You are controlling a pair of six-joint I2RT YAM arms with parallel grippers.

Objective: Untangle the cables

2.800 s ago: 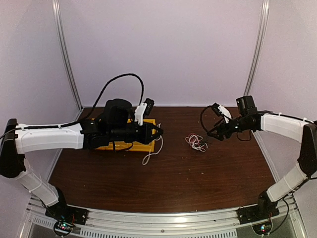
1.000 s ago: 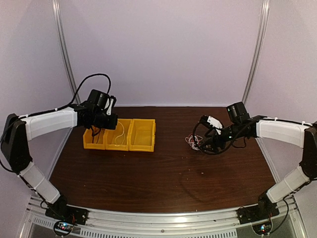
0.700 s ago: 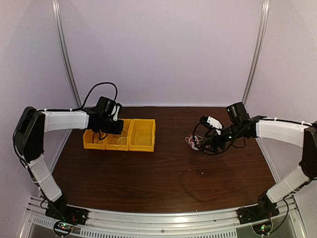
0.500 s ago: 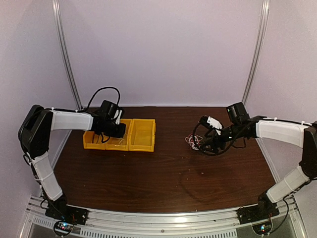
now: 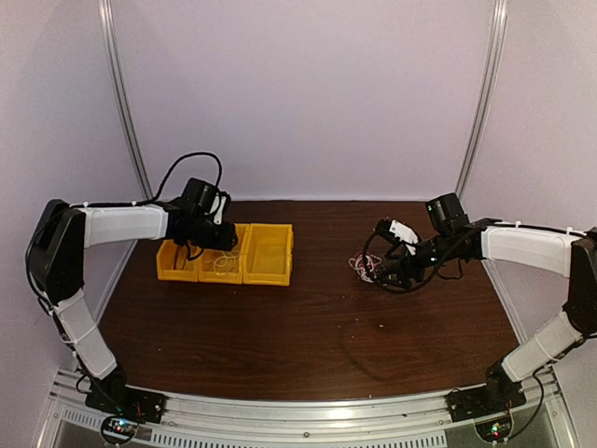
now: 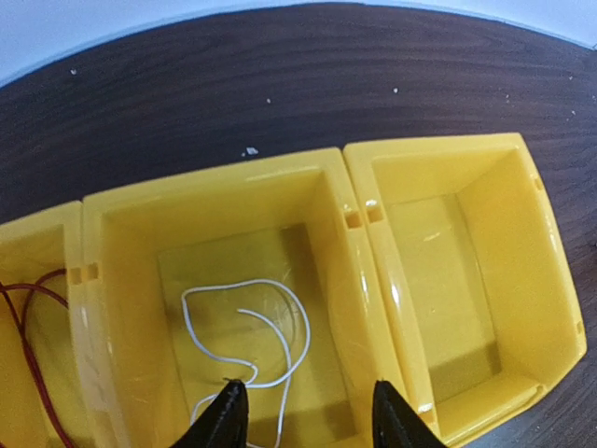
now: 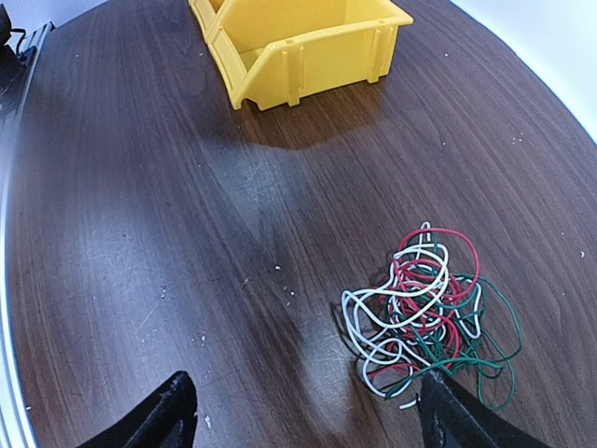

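Yellow plastic walled the middle bin [image 6: 215,187] under the left gripper [image 6: 308,403], whose jaws stood apart; a white cable [image 6: 278,338] lay loose on the bin floor just ahead of them. The right gripper [image 7: 308,392] had its jaws spread wide, with the tangle [image 7: 424,313] of red, white and green cables on the table just beyond one fingertip.

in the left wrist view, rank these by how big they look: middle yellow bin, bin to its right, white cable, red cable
1. middle yellow bin, though cut off below
2. bin to its right
3. white cable
4. red cable, mostly out of frame
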